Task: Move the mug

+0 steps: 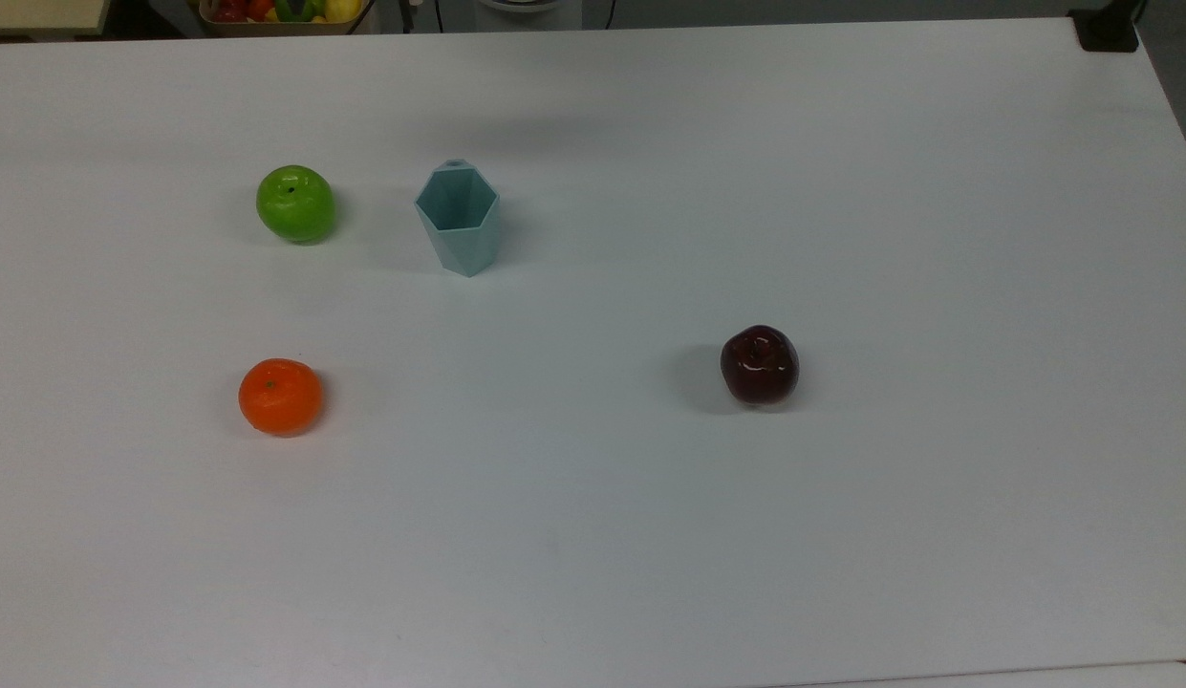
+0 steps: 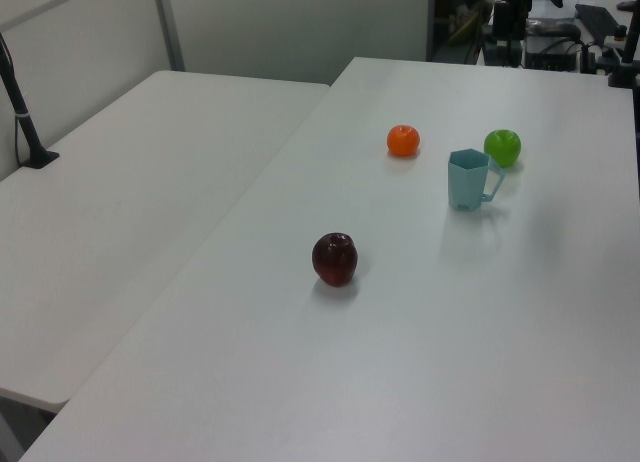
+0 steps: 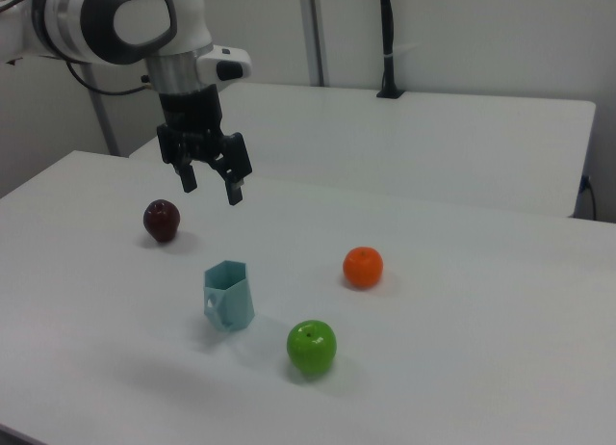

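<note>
The white table (image 3: 462,301) spreads below my pincer (image 3: 212,183), which hangs spread and empty, high above it. The mug (image 3: 228,295), pale blue-green, faceted, hexagon-rimmed, tapering downward, stands upright below my pincer, nearer the right view's camera. Behind me stands a second white table (image 3: 433,137).

White Panda arm, black gripper
Glossy white rounded arm (image 3: 115,21) with grey joint rings and a grey end cap; black two-finger gripper (image 3: 212,182) on a black wrist block

Bright even light, soft shadows, mild blur
</note>
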Action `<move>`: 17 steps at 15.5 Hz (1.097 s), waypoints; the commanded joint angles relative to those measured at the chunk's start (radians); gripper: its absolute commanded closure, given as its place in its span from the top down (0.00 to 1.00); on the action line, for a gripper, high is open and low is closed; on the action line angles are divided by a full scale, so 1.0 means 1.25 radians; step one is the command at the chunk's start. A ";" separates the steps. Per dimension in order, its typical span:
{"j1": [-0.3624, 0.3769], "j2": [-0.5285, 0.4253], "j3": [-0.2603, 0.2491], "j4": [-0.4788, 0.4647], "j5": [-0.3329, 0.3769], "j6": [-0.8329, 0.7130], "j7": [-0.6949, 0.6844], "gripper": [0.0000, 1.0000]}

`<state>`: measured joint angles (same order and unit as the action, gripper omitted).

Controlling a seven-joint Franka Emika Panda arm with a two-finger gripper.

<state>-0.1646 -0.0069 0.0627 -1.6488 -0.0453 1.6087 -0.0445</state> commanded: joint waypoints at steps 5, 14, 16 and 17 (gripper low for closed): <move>0.002 -0.009 -0.016 0.001 0.015 -0.019 -0.067 1.00; 0.009 -0.073 -0.027 -0.123 0.047 0.008 -0.124 1.00; 0.009 -0.118 -0.027 -0.201 0.047 0.066 -0.125 1.00; 0.011 -0.137 -0.026 -0.243 0.047 0.086 -0.125 1.00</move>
<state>-0.1646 -0.0463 0.0438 -1.7574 -0.0064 1.6235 -0.1724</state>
